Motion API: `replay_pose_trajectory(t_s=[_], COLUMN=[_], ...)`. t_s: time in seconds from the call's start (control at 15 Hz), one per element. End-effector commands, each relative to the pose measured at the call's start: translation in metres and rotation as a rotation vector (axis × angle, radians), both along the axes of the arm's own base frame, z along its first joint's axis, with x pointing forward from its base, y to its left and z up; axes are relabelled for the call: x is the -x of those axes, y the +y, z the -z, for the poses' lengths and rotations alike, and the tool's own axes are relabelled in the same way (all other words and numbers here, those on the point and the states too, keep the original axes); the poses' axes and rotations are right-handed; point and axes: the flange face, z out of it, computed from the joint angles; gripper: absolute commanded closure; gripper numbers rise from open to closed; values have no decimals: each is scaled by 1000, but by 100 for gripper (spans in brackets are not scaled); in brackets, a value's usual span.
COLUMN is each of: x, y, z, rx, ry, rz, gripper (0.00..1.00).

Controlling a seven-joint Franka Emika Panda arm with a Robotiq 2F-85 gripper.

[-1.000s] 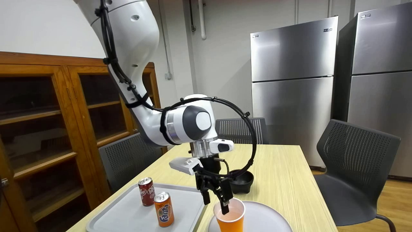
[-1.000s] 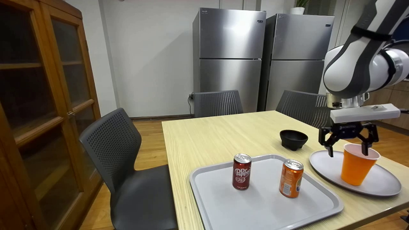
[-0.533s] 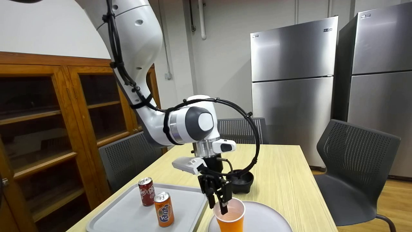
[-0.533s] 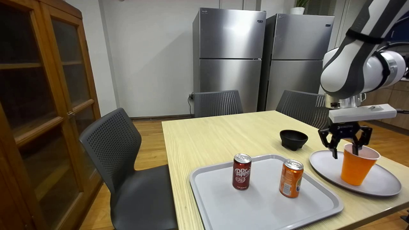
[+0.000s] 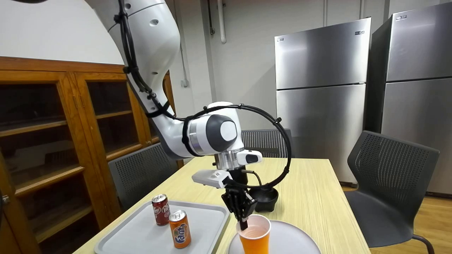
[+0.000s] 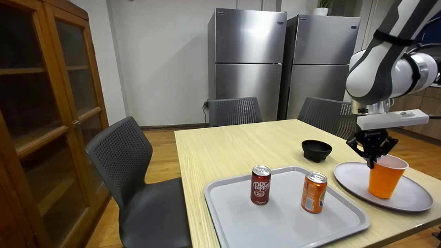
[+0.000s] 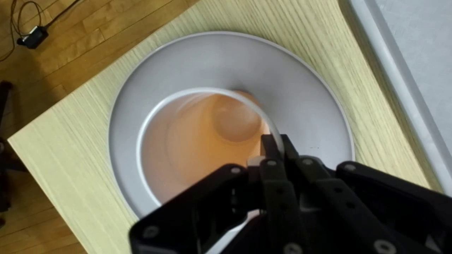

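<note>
An orange cup [image 5: 257,245] with a pale inside stands on a round grey plate [image 6: 415,199], tilted slightly if at all; whether its base rests fully on the plate I cannot tell. My gripper [image 7: 280,145] is shut on the cup's wall at the rim. In the wrist view the white rim of the cup [image 7: 197,148] runs between the two fingertips, one inside the cup and one outside. Both exterior views show the gripper [image 6: 370,163] at the cup's edge on the side facing the tray, pointing down.
Beside the plate lies a grey tray [image 6: 241,220] bearing a dark red Dr Pepper can [image 6: 260,187] and an orange Fanta can [image 6: 313,194]. A black bowl [image 6: 316,151] sits behind the plate. The table's corner [image 7: 21,139] is close to the plate. Chairs surround the table.
The jaws went from wide open to shut on the cup's wall. The gripper shifted slightly along with this, and the cup moved a little. Cans, tray, bowl and plate stayed put.
</note>
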Motion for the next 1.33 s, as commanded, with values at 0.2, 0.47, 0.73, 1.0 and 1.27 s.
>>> replay_pose_trajectory(t_s=[0.2,0.47,0.73,1.0,1.27], x=[-6,-15,-30,-47,-65], y=[-9,-14,-24,-39,-59], z=[-18,-31,-45,-57,-67], rx=[0,6,13,25,32], ry=[-13,-41,-79,-118,-161], rz=[-49,-73,-71,-52,6], gripper=[99,99,99,99,99])
